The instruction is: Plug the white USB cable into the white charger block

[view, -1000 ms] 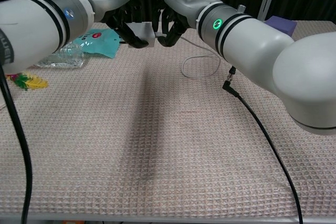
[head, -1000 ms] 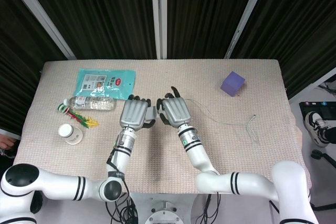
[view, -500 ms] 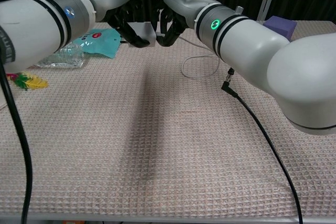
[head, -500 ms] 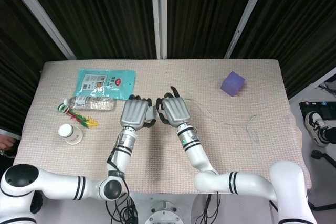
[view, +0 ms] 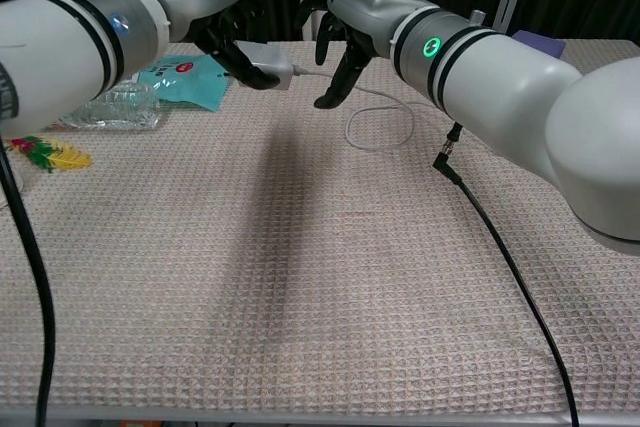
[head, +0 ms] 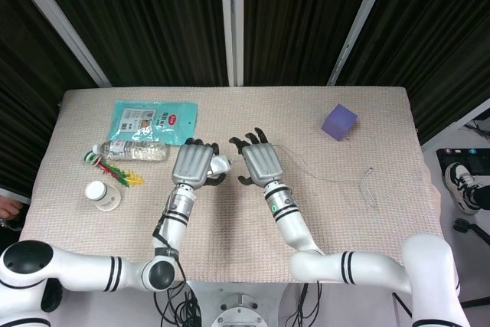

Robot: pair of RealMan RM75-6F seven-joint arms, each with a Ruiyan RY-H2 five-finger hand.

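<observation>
Right hand [view: 335, 32] has let go and drawn back (fingers spread); left hand [view: 225, 22] grips the charger block [view: 262, 62].

A beige waffle-weave cloth, matt and rough, covers the worktop [view: 300, 287]. The white charger block [view: 262, 59] looks like smooth plastic. Left of it lie a glossy teal packet [head: 155, 120] and a clear plastic bottle [head: 130, 150]. The arms' shells are glossy white, the fingers [view: 335, 82] matt black.

White USB cable [view: 372, 97] plugged into white charger block [view: 264, 57], held aloft
</observation>
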